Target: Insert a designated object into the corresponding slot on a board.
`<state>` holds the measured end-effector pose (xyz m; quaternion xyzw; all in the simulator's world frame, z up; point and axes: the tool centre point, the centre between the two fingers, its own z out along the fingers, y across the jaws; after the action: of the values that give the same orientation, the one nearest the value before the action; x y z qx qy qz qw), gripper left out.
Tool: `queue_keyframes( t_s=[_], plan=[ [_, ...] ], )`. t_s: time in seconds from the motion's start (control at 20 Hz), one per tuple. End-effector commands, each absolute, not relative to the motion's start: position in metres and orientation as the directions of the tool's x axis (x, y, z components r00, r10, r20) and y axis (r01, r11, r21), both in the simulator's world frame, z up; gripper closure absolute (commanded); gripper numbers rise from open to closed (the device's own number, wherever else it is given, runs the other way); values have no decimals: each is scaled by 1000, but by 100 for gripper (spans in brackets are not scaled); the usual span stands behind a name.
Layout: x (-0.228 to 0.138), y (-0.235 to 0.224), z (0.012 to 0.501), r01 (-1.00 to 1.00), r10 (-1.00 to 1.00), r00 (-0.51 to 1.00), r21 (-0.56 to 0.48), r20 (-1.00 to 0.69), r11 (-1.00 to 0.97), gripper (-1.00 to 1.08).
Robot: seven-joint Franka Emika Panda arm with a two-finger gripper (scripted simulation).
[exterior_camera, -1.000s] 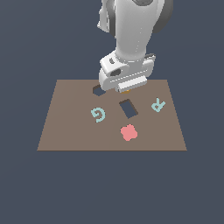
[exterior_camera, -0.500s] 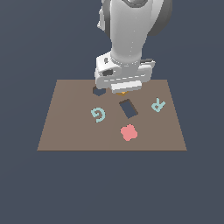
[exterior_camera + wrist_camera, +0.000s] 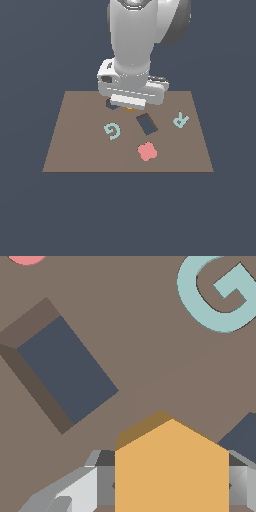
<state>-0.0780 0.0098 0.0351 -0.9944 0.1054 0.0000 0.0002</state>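
the robot's grey two-fingered gripper [image 3: 170,483] is clamping the small orange hexagonal block [image 3: 171,468] between its fingers, holding it just above the flat brown rectangular board [image 3: 75,145]. in the exterior view the white arm is hiding most of the block, and only a dark sliver of the small hexagon-shaped slot [image 3: 111,104] is peeking out beside the gripper. the larger dark rectangular hole [image 3: 146,123], a pale teal letter g [image 3: 113,131], a pale teal letter r [image 3: 180,120] and a pink clover-shaped piece [image 3: 147,151] are lying nearby.
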Motion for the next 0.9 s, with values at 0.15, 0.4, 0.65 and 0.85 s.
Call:
queue_keyframes(
  t_s=[0.15, 0.4, 0.65, 0.85],
  plan=[
    [-76, -13, 37, -466, -466, 885, -1, 0, -885, 108],
    [-80, -30, 39, -634, -634, 773, -1, 0, -773, 108],
    [-85, -42, 40, -745, -745, 667, -1, -1, -667, 108],
    [-89, -48, 40, -801, -801, 599, 0, -1, -599, 108]
  ],
)
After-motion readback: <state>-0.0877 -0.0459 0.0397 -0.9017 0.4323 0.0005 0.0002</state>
